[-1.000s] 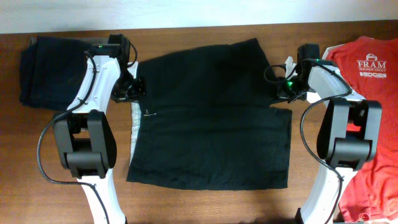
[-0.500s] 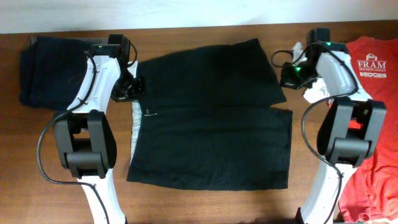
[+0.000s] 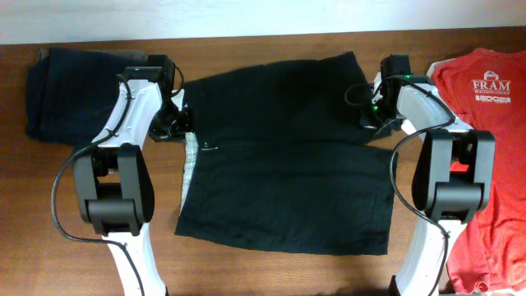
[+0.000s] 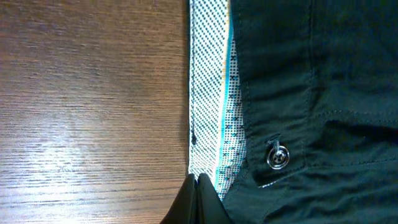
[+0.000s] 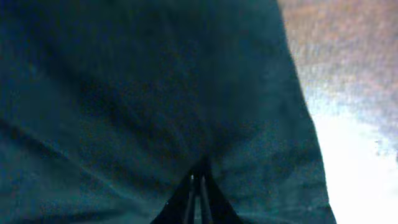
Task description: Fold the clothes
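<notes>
Change since earlier: your right gripper [image 3: 371,111] has dropped back onto the far leg's hem after sitting further out; the black shorts [image 3: 279,164] have slid slightly toward the right arm's side.
Left gripper [image 4: 196,183]: fingers closed together, empty, at the edge of the grey waistband strip [image 4: 208,93]; one metal button [image 4: 278,157] lies just to its right.
Right gripper state: fingertips pressed together in the right wrist view [image 5: 196,183], with dark fabric puckering into them; treat it as only pressing on the hem.
Shorts position: spread flat on the table [image 3: 82,247] between your two grippers; both touch the cloth.
Long axis: runs from the left gripper at the waist straight across to the right gripper at the hem.
Key relation: the unheld near leg lies back from both tools, toward the arm bases; judge the fold as a pull that way; neither arm is nearer.
Count: one pair of shorts, two legs; one red T-shirt [image 3: 485,123] beyond the right gripper; one navy bundle [image 3: 66,99] beyond the left.
</notes>
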{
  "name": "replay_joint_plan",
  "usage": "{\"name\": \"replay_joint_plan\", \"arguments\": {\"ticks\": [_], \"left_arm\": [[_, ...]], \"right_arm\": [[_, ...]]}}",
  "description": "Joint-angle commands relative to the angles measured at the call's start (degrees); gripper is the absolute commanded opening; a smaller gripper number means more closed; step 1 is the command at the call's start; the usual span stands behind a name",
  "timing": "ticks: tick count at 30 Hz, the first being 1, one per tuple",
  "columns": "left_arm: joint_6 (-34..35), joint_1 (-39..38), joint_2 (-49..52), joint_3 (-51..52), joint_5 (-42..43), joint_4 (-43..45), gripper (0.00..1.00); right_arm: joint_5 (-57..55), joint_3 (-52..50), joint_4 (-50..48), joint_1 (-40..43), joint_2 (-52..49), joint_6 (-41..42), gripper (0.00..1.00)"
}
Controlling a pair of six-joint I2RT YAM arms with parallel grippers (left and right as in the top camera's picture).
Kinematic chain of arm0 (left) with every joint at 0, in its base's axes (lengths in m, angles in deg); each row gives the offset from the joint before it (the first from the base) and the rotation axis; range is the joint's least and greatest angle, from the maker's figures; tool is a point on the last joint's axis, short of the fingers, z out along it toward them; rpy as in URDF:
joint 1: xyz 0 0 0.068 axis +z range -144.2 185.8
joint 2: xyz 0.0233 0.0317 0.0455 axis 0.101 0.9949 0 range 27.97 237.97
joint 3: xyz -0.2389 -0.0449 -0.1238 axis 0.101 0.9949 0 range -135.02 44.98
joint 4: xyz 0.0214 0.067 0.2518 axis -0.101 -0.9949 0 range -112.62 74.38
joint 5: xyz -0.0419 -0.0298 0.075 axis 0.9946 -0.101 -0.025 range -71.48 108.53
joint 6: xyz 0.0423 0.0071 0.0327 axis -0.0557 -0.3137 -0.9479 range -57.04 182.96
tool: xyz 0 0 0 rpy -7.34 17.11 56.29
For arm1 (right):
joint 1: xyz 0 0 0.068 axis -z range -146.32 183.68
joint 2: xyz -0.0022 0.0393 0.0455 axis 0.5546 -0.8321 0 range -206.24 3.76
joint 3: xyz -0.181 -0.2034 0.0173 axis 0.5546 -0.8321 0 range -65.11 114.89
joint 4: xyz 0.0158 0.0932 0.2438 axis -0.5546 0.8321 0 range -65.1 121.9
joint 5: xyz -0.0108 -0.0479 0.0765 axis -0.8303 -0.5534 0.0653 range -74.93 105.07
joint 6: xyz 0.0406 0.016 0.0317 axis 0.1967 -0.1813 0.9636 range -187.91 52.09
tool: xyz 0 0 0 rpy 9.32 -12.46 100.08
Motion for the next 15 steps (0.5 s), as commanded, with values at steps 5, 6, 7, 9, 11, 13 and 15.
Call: {"name": "replay_joint_plan", "arguments": {"ticks": [5,6,7,9,11,13,15], "left_arm": [[3.1,-3.9,-21.6,-3.1,0.0,-6.6,0.0],[3.1,-5.8,-24.8,-3.1,-0.1,-9.5,0.0],[3.1,-7.5,-26.7,-3.1,-0.9,-11.9,0.0],[4.2,-9.9,-29.4,-3.0,-4.9,-15.1,0.01],[4.2,-10.6,-32.9,-3.0,-5.1,-17.5,0.01],[4.2,-10.6,-37.7,-1.8,-5.1,-18.4,0.01],[4.2,-10.6,-42.6,2.0,-5.1,-17.4,0.01]], "right_arm": [[0.8,12.2,27.6,0.5,15.3,4.7,0.18],[0.8,12.0,34.2,0.5,18.6,4.6,0.19],[0.8,11.4,38.0,0.5,20.3,4.6,0.19],[0.8,7.0,40.7,0.5,24.5,4.8,0.18],[1.0,-4.9,39.9,0.5,32.3,5.5,0.18],[4.5,-17.6,36.8,0.5,41.4,6.4,0.18],[5.3,-25.7,36.6,0.5,49.6,10.1,0.19]]}}
